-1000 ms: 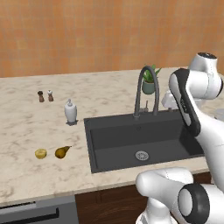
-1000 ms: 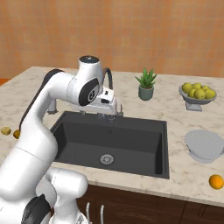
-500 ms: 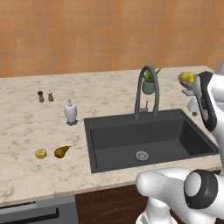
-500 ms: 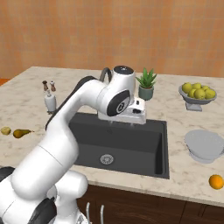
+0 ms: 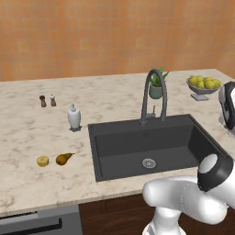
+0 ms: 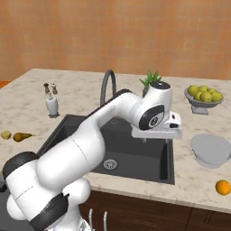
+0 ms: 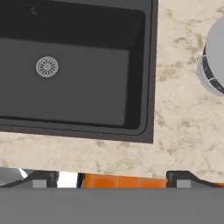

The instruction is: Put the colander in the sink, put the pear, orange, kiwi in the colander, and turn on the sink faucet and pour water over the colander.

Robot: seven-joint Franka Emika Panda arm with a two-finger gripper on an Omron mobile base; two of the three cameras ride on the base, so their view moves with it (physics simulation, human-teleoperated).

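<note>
Colander (image 7: 215, 57) sits on the counter (image 7: 179, 113) up and right of the wide-apart jaws, untouched.

Flat, even rendered light, bright all round, no clear source (seems overhead and diffuse). Shadows are soft and faint: a small one under the soap bottle (image 5: 74, 117). The sink (image 5: 151, 147) reads dark, its near walls shaded, detail still visible at the drain. Mild sheen on the white arm, no hard glare. Everything is in focus, no motion blur; textures are coarse and slightly pixelated. No edge distortion in any view.
</note>
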